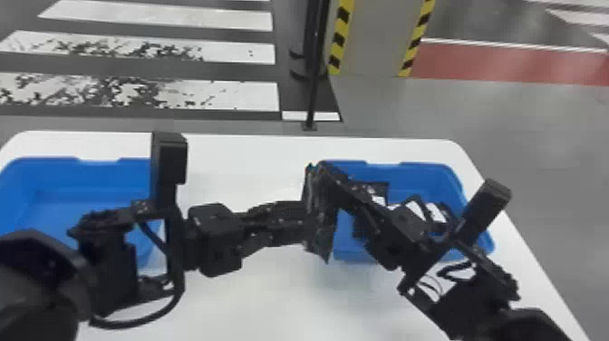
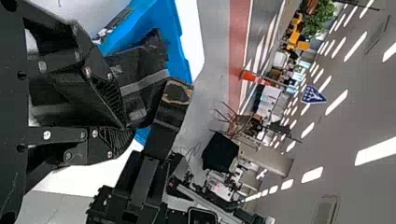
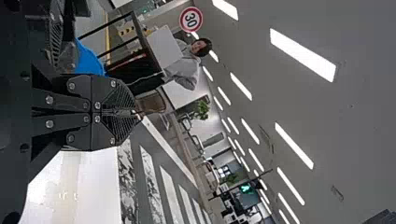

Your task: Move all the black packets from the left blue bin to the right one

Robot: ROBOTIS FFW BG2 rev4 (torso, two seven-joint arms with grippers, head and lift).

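In the head view my left gripper (image 1: 304, 222) is over the middle of the table, partly open at a dark, shiny packet (image 1: 321, 226) that is held up in the air between the two grippers, beside the right bin (image 1: 344, 247). My right gripper (image 1: 322, 170) reaches over that bin's left side, close to the packet's top. The left wrist view has the left gripper (image 2: 127, 128) with the black packet (image 2: 145, 58) beyond its fingers, near the right arm (image 2: 145, 175). In the right wrist view the right gripper (image 3: 135, 114) is shut, its two fingertips together. The left bin (image 1: 72, 181) is partly behind the left arm.
Black packets with white labels (image 1: 419, 209) lie in the right bin, partly behind the right arm. Both bins stand on a white table (image 1: 235, 181). Beyond its far edge is a thin black post (image 1: 312, 90). The two arms are close together at the middle.
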